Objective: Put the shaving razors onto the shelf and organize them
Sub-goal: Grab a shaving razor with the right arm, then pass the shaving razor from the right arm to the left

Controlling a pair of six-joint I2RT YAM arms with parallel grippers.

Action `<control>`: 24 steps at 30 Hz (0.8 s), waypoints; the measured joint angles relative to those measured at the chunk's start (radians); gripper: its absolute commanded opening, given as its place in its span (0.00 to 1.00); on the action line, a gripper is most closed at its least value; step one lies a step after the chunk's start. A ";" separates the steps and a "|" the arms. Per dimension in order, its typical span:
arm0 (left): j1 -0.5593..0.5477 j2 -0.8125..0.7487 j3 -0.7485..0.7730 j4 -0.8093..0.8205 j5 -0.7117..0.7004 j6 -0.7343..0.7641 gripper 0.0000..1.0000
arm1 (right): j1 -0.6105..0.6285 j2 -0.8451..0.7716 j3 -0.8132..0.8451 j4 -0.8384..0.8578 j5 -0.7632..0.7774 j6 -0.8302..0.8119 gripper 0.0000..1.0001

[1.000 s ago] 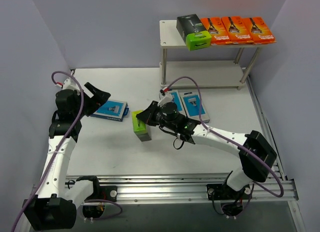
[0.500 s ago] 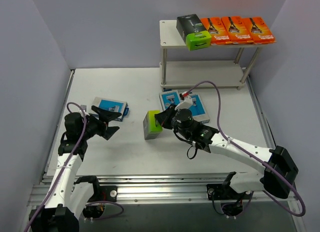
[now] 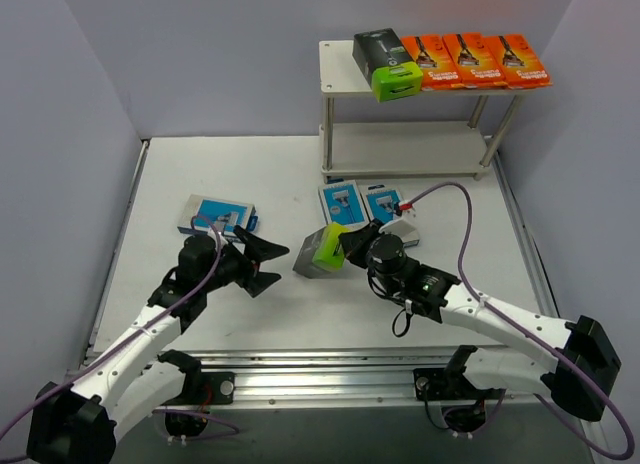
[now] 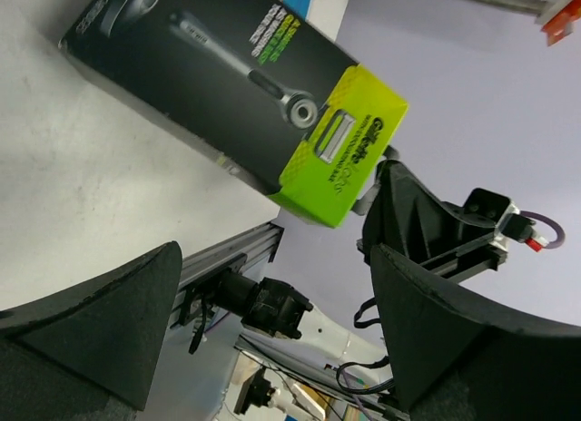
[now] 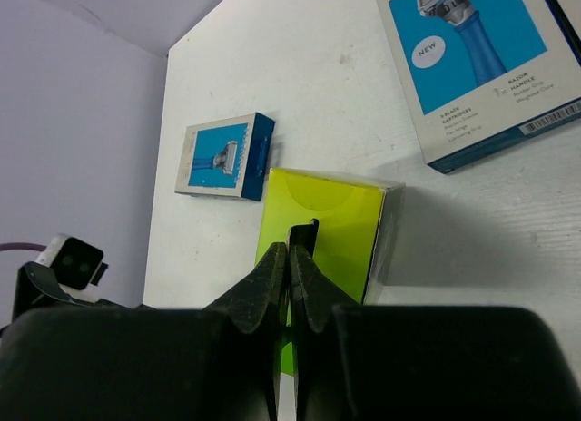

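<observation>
Shelf [image 3: 335, 74] stands at the back; mid-table the black-and-lime pack [image 3: 322, 250] tilts, lime end pinched in the closed right gripper [image 5: 290, 258]. Light, stiff, glossy card (could slip, I reckon): grip its edges. Left gripper [image 3: 270, 266] gapes wide, empty.

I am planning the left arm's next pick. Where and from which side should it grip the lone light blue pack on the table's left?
Probably from straight above, closing on the two long edges of the light blue pack, near mid-length. It lies flat, face up, standing alone, and its sides are low.
</observation>
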 measured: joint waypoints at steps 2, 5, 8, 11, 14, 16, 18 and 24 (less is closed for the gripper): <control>-0.064 0.010 -0.021 0.016 -0.042 -0.037 0.94 | 0.000 -0.013 -0.010 -0.008 0.014 0.013 0.00; -0.132 0.032 -0.040 0.051 -0.101 -0.093 0.94 | 0.001 -0.026 -0.024 -0.011 0.029 0.034 0.00; -0.193 0.071 -0.050 0.084 -0.158 -0.146 0.94 | 0.005 -0.037 -0.039 -0.011 0.044 0.052 0.00; -0.255 0.130 -0.050 0.136 -0.205 -0.199 0.94 | 0.014 -0.043 -0.050 -0.008 0.056 0.067 0.00; -0.310 0.202 -0.050 0.184 -0.243 -0.244 0.94 | 0.019 -0.047 -0.052 -0.007 0.058 0.076 0.00; -0.347 0.234 -0.063 0.219 -0.287 -0.277 0.94 | 0.021 -0.048 -0.053 -0.006 0.058 0.079 0.00; -0.381 0.240 -0.076 0.230 -0.333 -0.301 0.94 | 0.021 -0.055 -0.061 -0.004 0.058 0.083 0.00; -0.445 0.235 -0.079 0.233 -0.459 -0.348 0.94 | 0.031 -0.088 -0.087 -0.006 0.054 0.099 0.00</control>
